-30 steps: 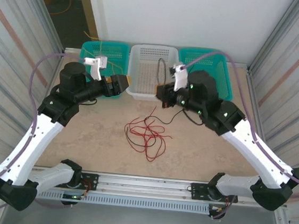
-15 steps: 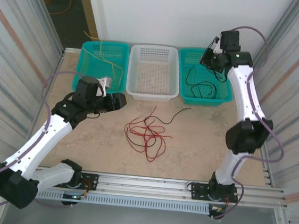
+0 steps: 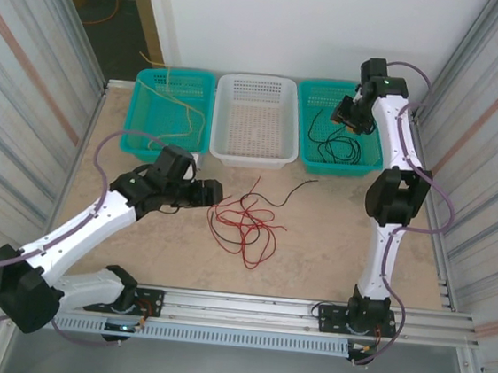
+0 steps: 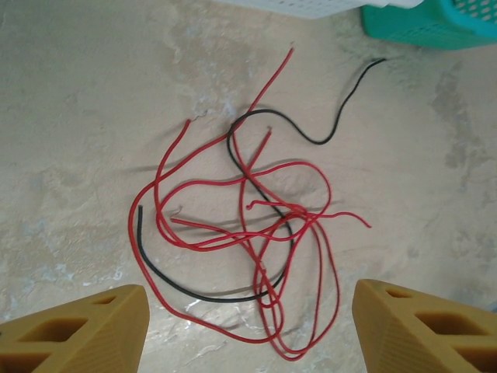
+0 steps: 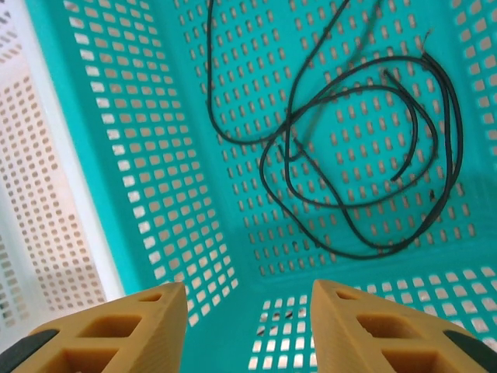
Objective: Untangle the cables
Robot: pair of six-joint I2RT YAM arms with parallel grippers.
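Red-and-black cable tangle (image 4: 248, 225) lay on surface (image 4: 78, 116) — just ahead of left hand (image 4: 248, 315), spread. Black cable (image 5: 351, 159) lay in teal basket (image 5: 147, 163) — beneath right hand (image 5: 248, 311), spread.

White arm links (image 3: 75, 231), black joints (image 3: 395, 197), lilac hoses (image 3: 103, 146), tan fingers (image 4: 78, 326) with hollow slots

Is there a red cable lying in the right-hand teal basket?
No, the cable lying in the right-hand teal basket is black.
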